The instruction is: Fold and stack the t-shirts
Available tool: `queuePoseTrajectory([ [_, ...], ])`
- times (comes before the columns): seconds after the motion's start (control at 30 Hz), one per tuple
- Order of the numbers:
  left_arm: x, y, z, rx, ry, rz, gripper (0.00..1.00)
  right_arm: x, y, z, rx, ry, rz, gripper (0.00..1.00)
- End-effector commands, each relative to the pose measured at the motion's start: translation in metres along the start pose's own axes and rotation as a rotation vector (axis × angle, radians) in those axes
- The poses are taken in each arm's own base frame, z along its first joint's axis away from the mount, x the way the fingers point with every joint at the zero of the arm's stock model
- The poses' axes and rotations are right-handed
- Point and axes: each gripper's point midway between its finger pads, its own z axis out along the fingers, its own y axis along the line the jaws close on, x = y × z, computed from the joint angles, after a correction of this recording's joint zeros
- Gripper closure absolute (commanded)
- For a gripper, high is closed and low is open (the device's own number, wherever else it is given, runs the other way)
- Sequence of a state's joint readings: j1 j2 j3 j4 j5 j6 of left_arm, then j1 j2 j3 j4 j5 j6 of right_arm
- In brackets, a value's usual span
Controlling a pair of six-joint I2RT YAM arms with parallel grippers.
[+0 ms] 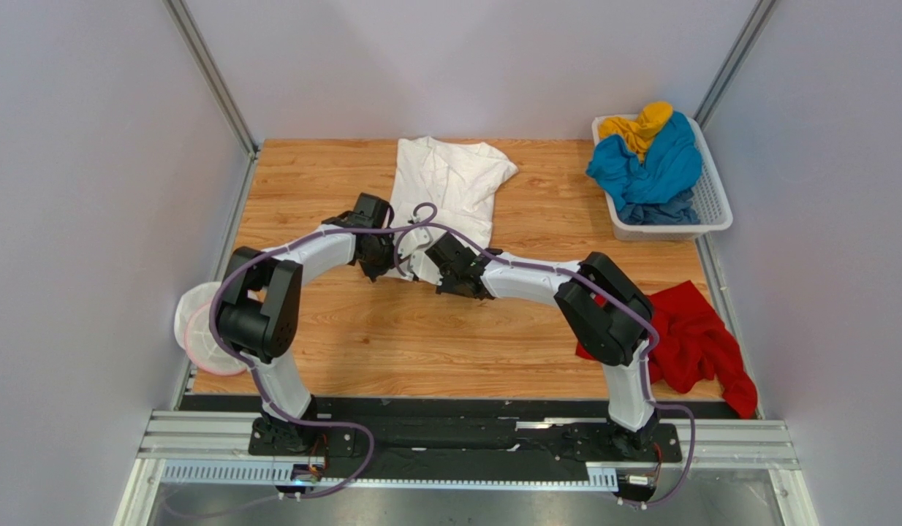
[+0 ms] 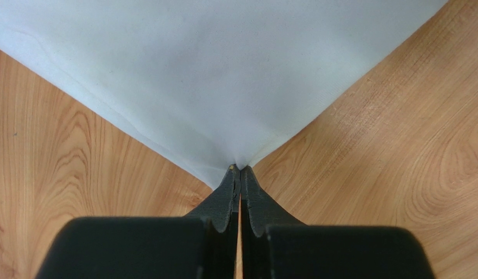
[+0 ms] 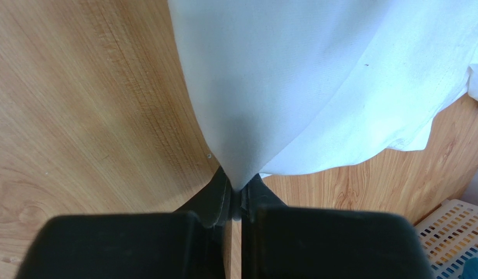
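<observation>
The white t-shirt (image 1: 450, 186) lies spread from the far edge of the tabletop (image 1: 422, 340) toward its middle, its near hem pinched between the clenched left jaws and right jaws, cloth fanning away from both.

white shirt (image 1: 450, 186): plain white
red shirt (image 1: 703, 340): solid red
blue shirt (image 1: 648, 170): teal blue
yellow shirt (image 1: 639, 126): mustard yellow
basket (image 1: 711, 199): white, fine lattice of holes
desk (image 1: 422, 340): orange-brown wood grain, darker swirls
fingers (image 2: 227, 195): matte black
arms (image 1: 313, 252): pale grey shells, black joints
cable (image 1: 425, 205): lilac
walls (image 1: 93, 164): pale grey
</observation>
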State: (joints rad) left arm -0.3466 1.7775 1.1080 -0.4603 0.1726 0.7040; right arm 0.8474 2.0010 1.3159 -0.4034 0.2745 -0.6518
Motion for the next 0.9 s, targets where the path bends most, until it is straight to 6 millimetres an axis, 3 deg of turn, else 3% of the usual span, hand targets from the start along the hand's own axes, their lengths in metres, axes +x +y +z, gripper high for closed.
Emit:
queuePoseTrajectory([
  [0.0, -0.007, -0.022, -0.012, 0.079, -0.037, 0.021, 1.00, -0.007, -0.010, -0.018, 0.018, -0.043, 0.061, 1.00],
  [0.3, -0.009, -0.033, -0.029, 0.105, -0.049, -0.001, 1.00, -0.004, -0.001, -0.042, -0.001, -0.050, 0.075, 1.00],
  [0.5, -0.005, -0.047, -0.038, 0.115, -0.042, 0.003, 1.00, -0.007, 0.018, -0.057, -0.039, -0.064, 0.066, 1.00],
  [0.73, 0.014, -0.087, -0.046, 0.154, -0.016, 0.001, 1.00, -0.005, 0.048, -0.083, -0.089, -0.082, 0.061, 1.00],
  [0.87, 0.022, -0.103, -0.065, 0.146, -0.030, -0.001, 1.00, -0.007, 0.073, -0.101, -0.147, -0.099, 0.059, 1.00],
])
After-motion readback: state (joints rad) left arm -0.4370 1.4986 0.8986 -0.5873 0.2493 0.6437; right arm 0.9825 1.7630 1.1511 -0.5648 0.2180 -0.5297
